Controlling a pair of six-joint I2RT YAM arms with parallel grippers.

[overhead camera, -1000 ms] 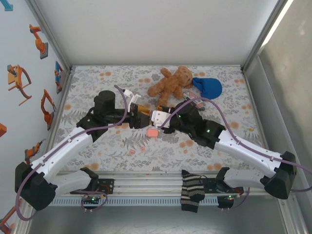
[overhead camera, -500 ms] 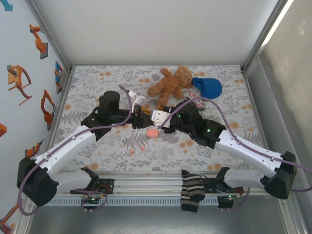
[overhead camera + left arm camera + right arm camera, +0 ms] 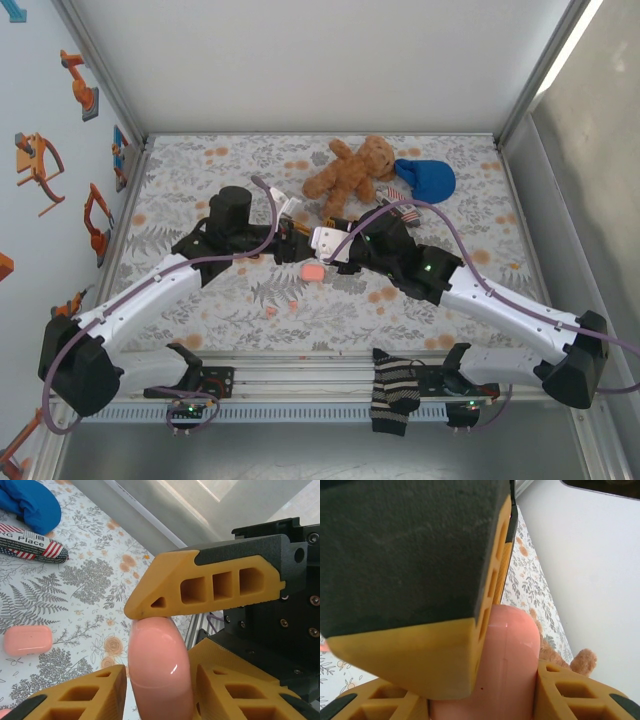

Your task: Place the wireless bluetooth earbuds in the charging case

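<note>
A pink charging case (image 3: 159, 666) is held up over the middle of the table, between both grippers. My right gripper (image 3: 485, 695) is shut on the case (image 3: 512, 665), one of its fingers (image 3: 205, 585) pressing on the case's top. My left gripper (image 3: 160, 677) has closed round the same case from the side, its finger (image 3: 410, 580) looming in the right wrist view. In the top view, the two grippers meet, left gripper (image 3: 296, 232) against right gripper (image 3: 314, 240). A second pink case (image 3: 313, 271) lies on the mat. Two tiny pink earbuds (image 3: 294, 304) (image 3: 270, 311) lie nearer the front.
A brown teddy bear (image 3: 350, 172) and a blue cloth item (image 3: 425, 178) lie at the back. A striped flag-print packet (image 3: 32, 547) lies beside them. A striped sock (image 3: 395, 395) hangs over the front rail. The second case (image 3: 27, 640) sits just nearer the front than my left fingers.
My left arm has moved right to meet the right gripper, and its jaws have narrowed onto the case. The right arm has stayed still.
</note>
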